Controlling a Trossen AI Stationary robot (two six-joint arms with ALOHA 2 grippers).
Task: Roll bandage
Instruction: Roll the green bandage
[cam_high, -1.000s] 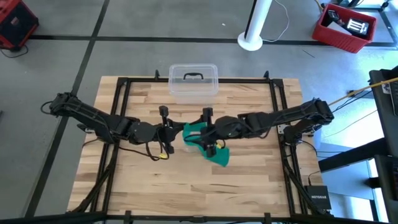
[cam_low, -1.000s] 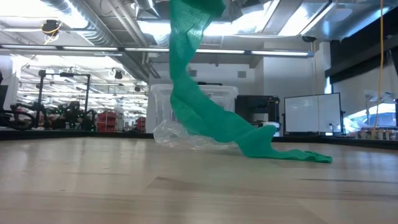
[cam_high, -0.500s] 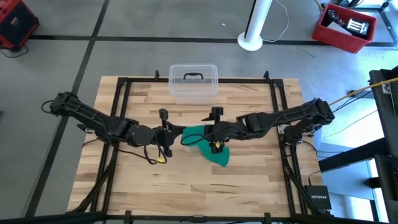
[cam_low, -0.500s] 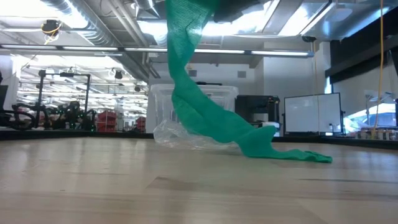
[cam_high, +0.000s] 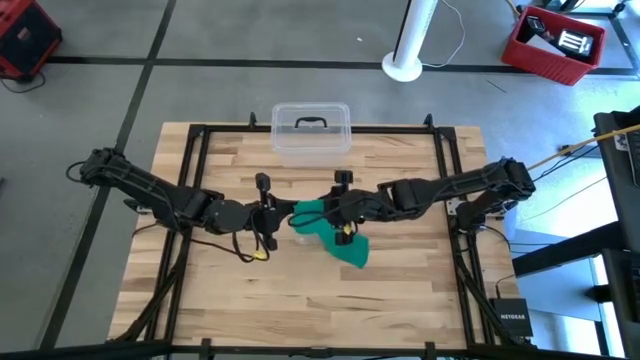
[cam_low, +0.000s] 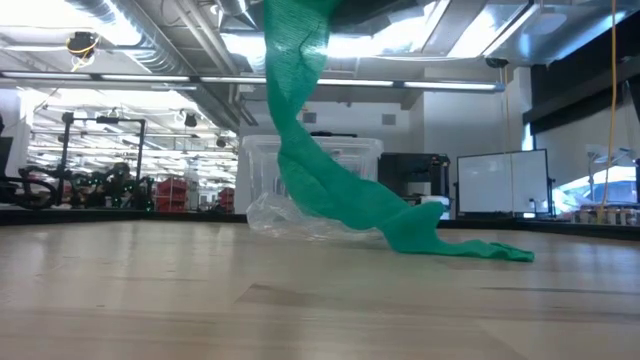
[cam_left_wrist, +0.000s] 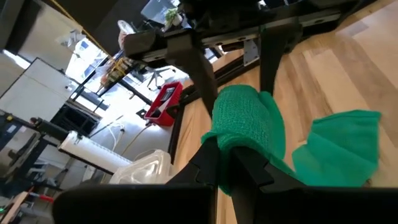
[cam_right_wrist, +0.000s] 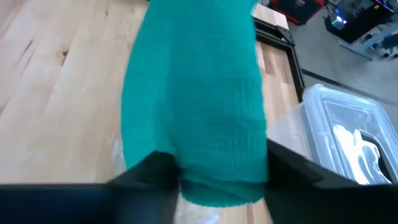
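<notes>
Pinching the bandage (cam_high: 318, 215) aloft, left gripper (cam_high: 281, 214) clamps it; right gripper (cam_high: 332, 213) straddles it, grip unclear

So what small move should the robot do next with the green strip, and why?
Probably the right tool should finish closing on the teal-green fabric bandage, then turn it. The left tool is shut on the raised roll end, the band sits between the right fingers, and a loose tail lies on the wooden table.

The near half of the desk (cam_high: 300, 300) lies bare. At mid-desk the two arms meet, with the bandage (cam_high: 335, 238) hanging between them down to the wood. Behind them a clear lidded box (cam_high: 311, 131) blocks the far edge.
</notes>
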